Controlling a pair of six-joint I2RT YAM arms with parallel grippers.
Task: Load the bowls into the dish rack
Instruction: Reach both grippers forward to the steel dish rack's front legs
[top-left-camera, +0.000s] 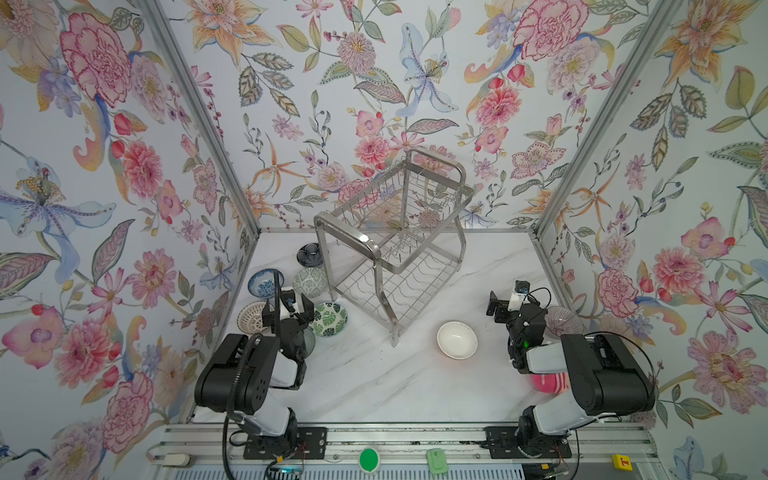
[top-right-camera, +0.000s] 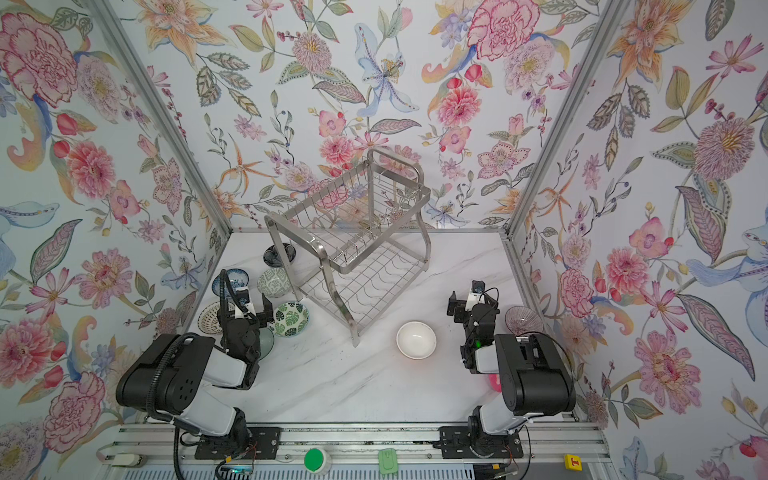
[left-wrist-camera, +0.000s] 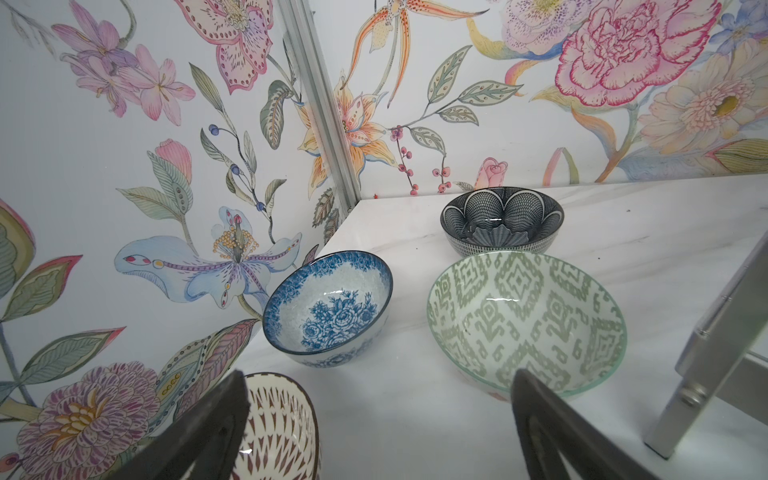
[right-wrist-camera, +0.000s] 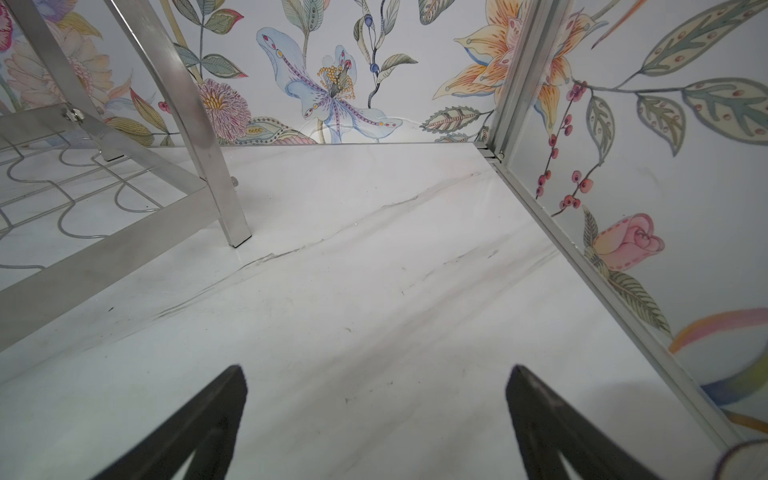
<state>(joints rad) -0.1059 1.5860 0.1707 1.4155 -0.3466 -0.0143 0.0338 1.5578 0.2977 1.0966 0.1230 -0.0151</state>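
We're at zero loaded: dish rack empty on both tiers, all bowls on the tabletop, most bunched left of the rack, white bowl near its front leg, glass bowl well off its right, left pincer and right pincer wide, holding nothing

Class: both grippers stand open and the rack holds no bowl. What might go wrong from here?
The left gripper hangs in a crowded cluster; reaching for the blue floral bowl may knock the tan lattice bowl or grey-green patterned bowl.
The clear glass bowl, half hidden behind the right arm, may be bumped.
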